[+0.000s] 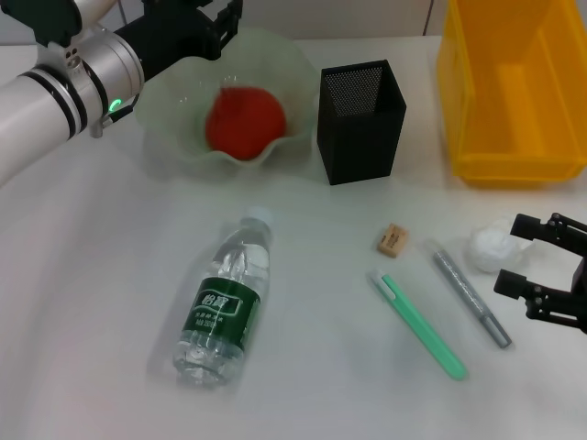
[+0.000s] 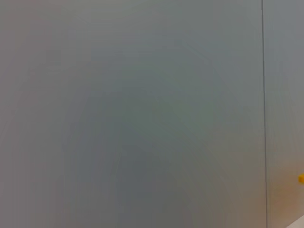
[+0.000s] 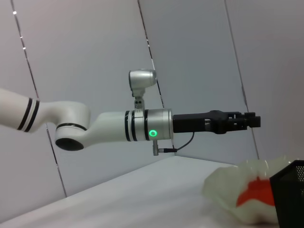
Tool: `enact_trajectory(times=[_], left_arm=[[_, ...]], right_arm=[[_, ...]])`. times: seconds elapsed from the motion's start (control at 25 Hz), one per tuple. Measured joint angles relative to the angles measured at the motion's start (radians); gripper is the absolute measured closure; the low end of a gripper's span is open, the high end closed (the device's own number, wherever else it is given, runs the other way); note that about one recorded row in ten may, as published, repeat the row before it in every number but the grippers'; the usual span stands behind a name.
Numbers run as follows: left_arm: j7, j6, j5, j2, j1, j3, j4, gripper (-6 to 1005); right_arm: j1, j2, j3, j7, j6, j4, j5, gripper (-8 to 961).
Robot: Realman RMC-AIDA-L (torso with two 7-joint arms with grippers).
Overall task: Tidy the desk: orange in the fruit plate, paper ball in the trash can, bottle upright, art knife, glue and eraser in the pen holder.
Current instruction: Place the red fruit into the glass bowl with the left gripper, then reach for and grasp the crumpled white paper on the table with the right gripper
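The orange (image 1: pixel 243 121) lies in the pale green fruit plate (image 1: pixel 174 137). My left gripper (image 1: pixel 220 20) hangs above the plate's far left rim; it also shows in the right wrist view (image 3: pixel 249 121). The clear bottle (image 1: pixel 225 301) with a green label lies on its side. A tan eraser (image 1: pixel 392 239), a green art knife (image 1: pixel 418 326) and a grey glue pen (image 1: pixel 471 297) lie on the table in front of the black mesh pen holder (image 1: pixel 360 119). The white paper ball (image 1: pixel 491 246) lies on the table, well below my open right gripper (image 1: pixel 515 257).
A yellow bin (image 1: pixel 514 92) stands at the back right, beside the pen holder. The plate (image 3: pixel 237 183), orange (image 3: pixel 256 195) and pen holder (image 3: pixel 290 190) also show in the right wrist view. The left wrist view shows only a grey wall.
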State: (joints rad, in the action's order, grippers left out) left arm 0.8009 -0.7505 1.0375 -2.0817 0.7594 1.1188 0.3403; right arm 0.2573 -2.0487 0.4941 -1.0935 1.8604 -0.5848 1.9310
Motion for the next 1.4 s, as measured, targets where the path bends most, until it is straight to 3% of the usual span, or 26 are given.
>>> enact_trajectory(times=[0.2,0.36,0.52,0.6,0.68,0.96,1.4], left_arm=[[0.030,-0.117,0.005,0.006,-0.060,0.041,0.022,608],[0.081,-0.286,0.009,0.013,-0.185,0.162,0.096,446],[0.091,-0.432,0.010,0.015,-0.318,0.299,0.182,262],[0.091,-0.489,0.011,0.016,-0.370,0.341,0.208,166],[0.088,-0.530,0.012,0.016,-0.407,0.354,0.221,166],[0.090,-0.557,0.012,0.016,-0.443,0.349,0.226,165],[0.090,-0.554,0.012,0.015,-0.440,0.348,0.219,165]], right_arm=[[0.008,0.004,0.003,-0.181,0.005,-0.086,0.001,128],[0.021,-0.009,0.033,-0.503,-0.002,-0.372,0.046,128],[0.103,-0.017,0.099,-0.849,-0.005,-0.659,0.271,128],[0.148,-0.023,0.146,-0.963,-0.007,-0.735,0.395,129],[0.193,-0.031,0.211,-1.055,-0.022,-0.784,0.501,129],[0.250,-0.034,0.438,-1.215,-0.140,-0.795,0.616,129],[0.297,-0.032,0.553,-1.259,-0.250,-0.676,0.659,153]])
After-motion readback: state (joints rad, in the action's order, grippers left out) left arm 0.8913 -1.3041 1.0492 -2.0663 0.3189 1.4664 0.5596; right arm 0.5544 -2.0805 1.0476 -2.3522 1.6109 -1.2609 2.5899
